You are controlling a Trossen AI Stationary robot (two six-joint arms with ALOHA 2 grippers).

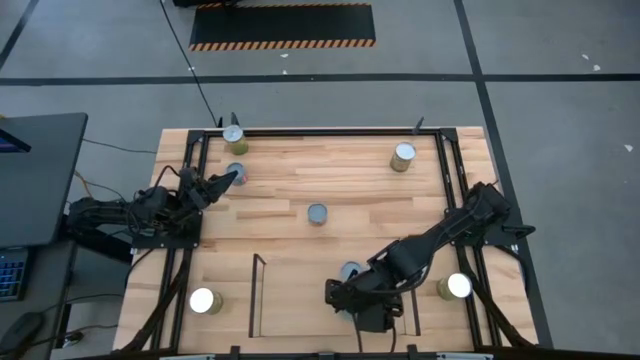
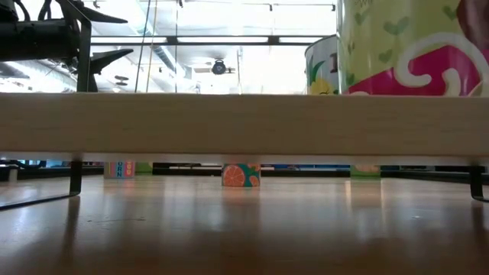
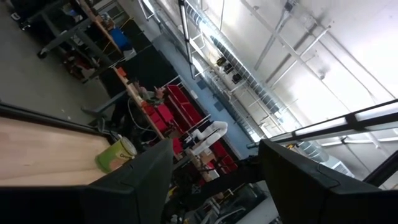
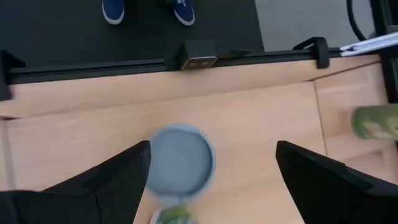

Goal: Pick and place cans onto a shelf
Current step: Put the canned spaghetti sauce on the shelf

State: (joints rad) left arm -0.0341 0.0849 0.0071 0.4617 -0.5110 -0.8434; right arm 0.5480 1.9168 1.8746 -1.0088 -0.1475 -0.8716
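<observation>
At the high view's left edge, the left gripper (image 1: 232, 177) hangs by the can (image 1: 236, 172) near the upper-left corner, fingers parted and empty; whether it touches that can I cannot tell. Mid-table a grey-topped can (image 1: 317, 213) stands alone, unplaced. Lower centre, inside the shelf (image 1: 257, 296), the right gripper (image 1: 342, 290) sits spread wide over a can (image 4: 181, 159) — gripping nothing, likely set either to close on it or draw clear.

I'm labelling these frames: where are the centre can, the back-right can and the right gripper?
centre can (image 1: 317, 213), high view, grey lid.
back-right can (image 1: 403, 155), high view, bright lid.
right gripper (image 4: 211, 171), right wrist view, midway between its open jaws.
</observation>
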